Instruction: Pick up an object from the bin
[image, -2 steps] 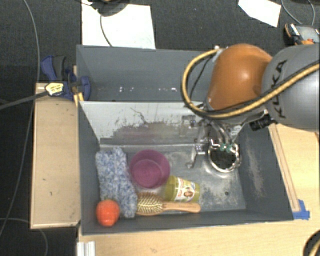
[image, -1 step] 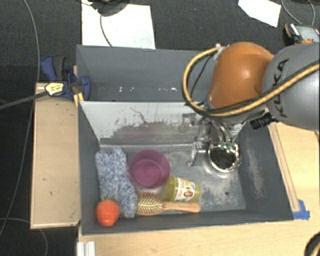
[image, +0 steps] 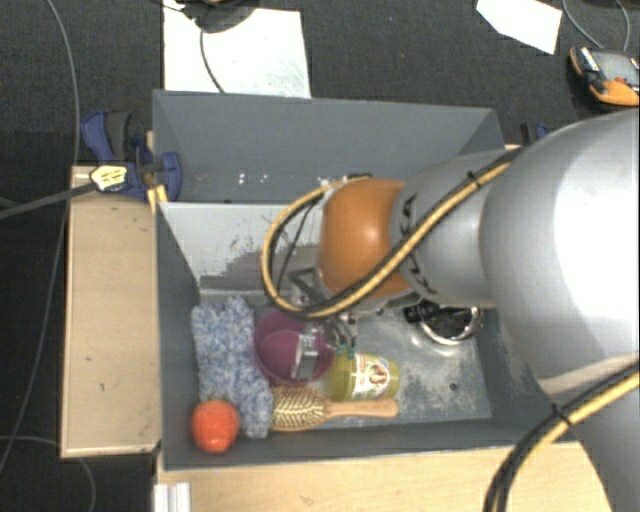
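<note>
My gripper (image: 310, 350) comes down from under the orange wrist cover onto the right part of a magenta round cup (image: 280, 345) in the middle of the bin floor. Right beside the cup lies a yellow-green jar (image: 365, 378) with a light label, on its side. A wooden hairbrush (image: 320, 409) lies along the front wall just below both. A blue fuzzy cloth (image: 228, 350) lies left of the cup.
An orange ball (image: 214, 425) sits in the front left corner. A dark shiny metal thing (image: 448, 322) lies at the right, partly under the arm. The arm covers the bin's right and rear parts.
</note>
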